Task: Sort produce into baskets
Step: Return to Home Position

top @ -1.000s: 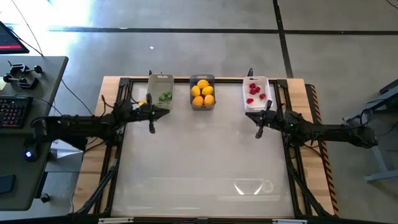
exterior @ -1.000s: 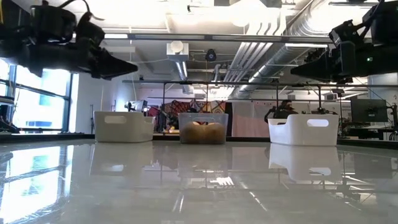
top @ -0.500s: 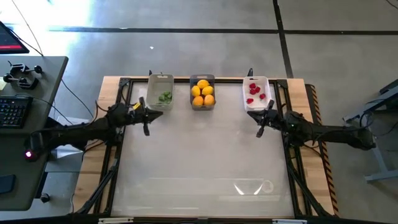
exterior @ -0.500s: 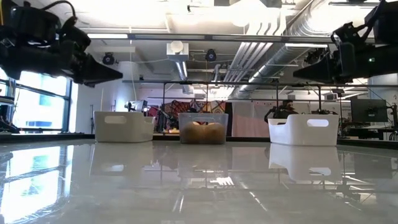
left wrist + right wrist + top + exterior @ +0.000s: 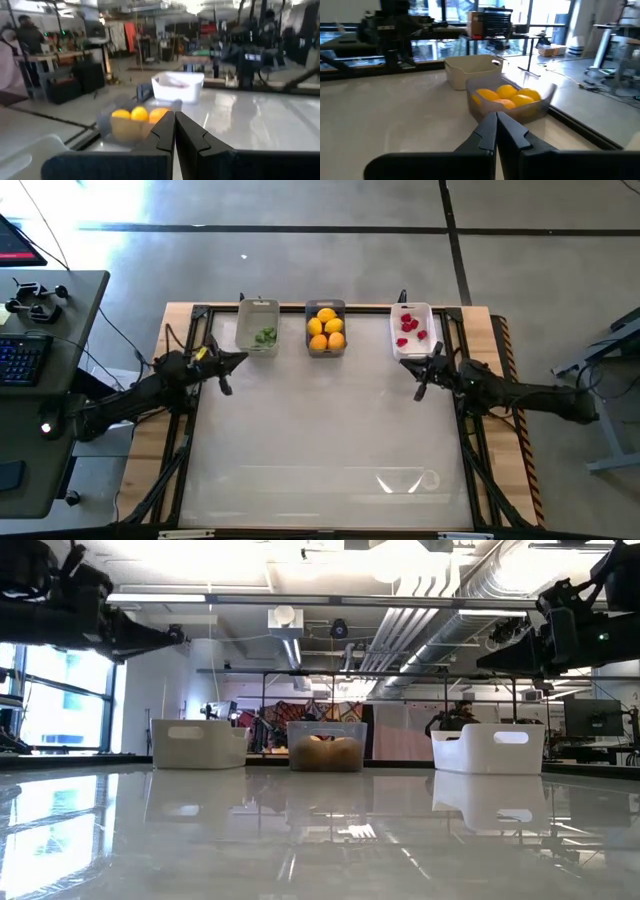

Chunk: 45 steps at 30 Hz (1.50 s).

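Three baskets stand in a row at the table's far edge. The left, pale translucent basket (image 5: 258,326) holds tiny green bits (image 5: 265,336). The middle, dark grey basket (image 5: 325,328) holds yellow and orange fruits (image 5: 506,95). The right, white basket (image 5: 411,330) holds red berries (image 5: 408,326). My left gripper (image 5: 226,385) is shut and empty, in the air near the left basket, toward the table's left edge. My right gripper (image 5: 419,391) is shut and empty, in the air just near of the white basket.
The glossy white tabletop (image 5: 330,440) reaches from the baskets to the near edge. Dark frame rails (image 5: 185,430) run along the table's left and right sides. A desk with a keyboard (image 5: 25,360) stands off the table's left side.
My left gripper has drawn back toward the table's left edge, away from the left basket, staying shut and in the air. The baskets and the produce have not moved.
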Available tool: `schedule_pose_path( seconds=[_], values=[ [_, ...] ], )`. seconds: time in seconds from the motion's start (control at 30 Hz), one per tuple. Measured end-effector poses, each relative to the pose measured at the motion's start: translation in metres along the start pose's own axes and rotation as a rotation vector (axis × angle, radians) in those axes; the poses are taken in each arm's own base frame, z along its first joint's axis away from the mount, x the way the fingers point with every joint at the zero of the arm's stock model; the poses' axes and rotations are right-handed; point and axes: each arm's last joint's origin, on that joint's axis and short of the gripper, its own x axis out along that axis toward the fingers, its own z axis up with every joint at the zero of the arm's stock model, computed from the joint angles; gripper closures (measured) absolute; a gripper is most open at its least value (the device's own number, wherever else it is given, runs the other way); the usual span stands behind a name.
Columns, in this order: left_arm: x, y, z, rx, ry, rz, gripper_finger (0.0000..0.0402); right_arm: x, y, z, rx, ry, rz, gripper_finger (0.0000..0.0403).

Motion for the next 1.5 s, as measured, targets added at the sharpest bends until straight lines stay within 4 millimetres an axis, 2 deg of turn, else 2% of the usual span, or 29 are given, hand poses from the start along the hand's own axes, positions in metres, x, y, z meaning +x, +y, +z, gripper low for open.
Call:
schedule_pose_path(
  seconds=[0.47,0.73,1.5],
  values=[
    [0.0013,-0.0001,-0.0049,-0.034,0.053,0.011,0.0401,-0.0036,-0.0038,-0.0022,0.017,0.018,-0.107,0.0403],
    [0.0039,-0.0002,-0.0085,-0.053,0.096,0.012,0.0401,-0.0035,-0.0036,-0.007,0.001,0.067,-0.104,0.0403],
    [0.0041,-0.0001,-0.0083,-0.058,0.095,0.014,0.0401,-0.0034,-0.0035,-0.0071,0.007,0.07,-0.101,0.0403]
  ],
)
